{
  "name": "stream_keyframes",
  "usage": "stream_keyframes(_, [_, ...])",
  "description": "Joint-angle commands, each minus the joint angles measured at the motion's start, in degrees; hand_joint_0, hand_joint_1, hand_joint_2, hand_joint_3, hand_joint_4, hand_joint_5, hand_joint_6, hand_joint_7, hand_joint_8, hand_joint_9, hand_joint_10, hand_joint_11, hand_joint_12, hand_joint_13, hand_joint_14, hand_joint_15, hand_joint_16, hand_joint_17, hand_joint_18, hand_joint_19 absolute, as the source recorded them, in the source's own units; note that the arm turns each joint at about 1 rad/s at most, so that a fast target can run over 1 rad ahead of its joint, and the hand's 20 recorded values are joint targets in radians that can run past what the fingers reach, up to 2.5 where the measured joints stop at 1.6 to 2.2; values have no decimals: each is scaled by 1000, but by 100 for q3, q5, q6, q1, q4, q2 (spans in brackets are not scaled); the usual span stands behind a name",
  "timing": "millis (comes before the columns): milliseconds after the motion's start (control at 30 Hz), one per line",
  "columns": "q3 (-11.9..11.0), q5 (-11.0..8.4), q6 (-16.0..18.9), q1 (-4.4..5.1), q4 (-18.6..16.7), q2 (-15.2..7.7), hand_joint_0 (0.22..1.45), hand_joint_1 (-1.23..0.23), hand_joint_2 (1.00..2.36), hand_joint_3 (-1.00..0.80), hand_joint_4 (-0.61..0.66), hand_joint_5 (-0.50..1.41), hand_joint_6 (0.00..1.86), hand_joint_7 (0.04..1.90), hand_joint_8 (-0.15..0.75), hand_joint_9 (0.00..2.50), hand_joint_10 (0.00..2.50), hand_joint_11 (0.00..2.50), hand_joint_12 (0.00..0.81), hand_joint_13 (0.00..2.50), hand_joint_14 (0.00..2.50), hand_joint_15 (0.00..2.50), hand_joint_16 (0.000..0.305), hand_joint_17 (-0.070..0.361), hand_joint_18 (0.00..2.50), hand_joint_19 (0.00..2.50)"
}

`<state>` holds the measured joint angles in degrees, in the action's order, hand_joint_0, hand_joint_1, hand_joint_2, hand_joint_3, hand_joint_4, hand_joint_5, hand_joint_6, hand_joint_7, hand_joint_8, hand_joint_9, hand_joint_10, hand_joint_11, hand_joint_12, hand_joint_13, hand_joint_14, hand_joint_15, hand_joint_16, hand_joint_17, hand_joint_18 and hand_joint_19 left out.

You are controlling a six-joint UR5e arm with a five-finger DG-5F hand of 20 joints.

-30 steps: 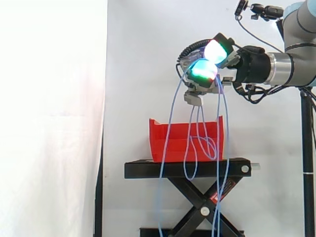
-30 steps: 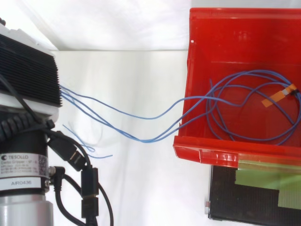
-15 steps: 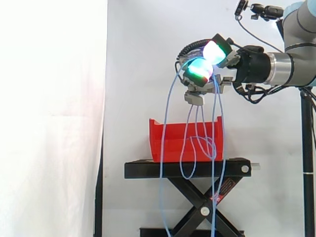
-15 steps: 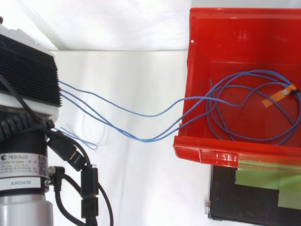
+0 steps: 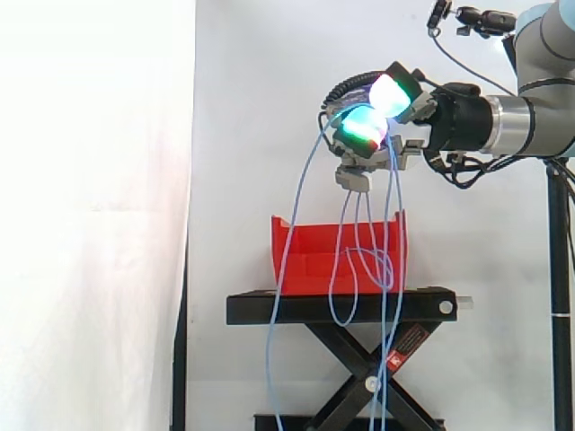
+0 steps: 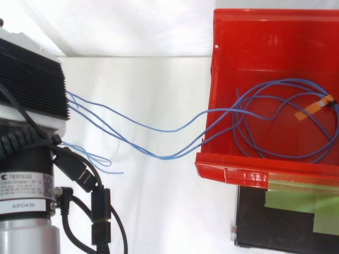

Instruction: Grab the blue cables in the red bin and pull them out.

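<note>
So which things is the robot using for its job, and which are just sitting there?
For the job: the hand, shut on the blue cables; the red bin they trail out of.
Just there: the black stand under the bin; the white curtain behind.

Bin smooth glossy red plastic. Cables thin, smooth blue plastic sheath. Stand matt black metal. Curtain matt white cloth. Hand ribbed matt black casing. Arm shiny metal ring. Tape matt orange.
</note>
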<state>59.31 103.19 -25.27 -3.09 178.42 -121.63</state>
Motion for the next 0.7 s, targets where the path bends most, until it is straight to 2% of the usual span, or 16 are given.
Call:
stream_keyframes(0, [2, -1, 0, 1, 0, 7, 951, -933, 1010, -793, 141, 518, 1424, 346, 277, 851, 272, 1391, 342, 959, 1738, 1195, 41, 93, 912, 1118])
stream_keyframes(667, [2, -1, 0, 1, -9, -2, 950, -930, 1009, -803, 141, 516, 1427, 341, 277, 857, 270, 1384, 341, 962, 1726, 1199, 41, 92, 920, 1127])
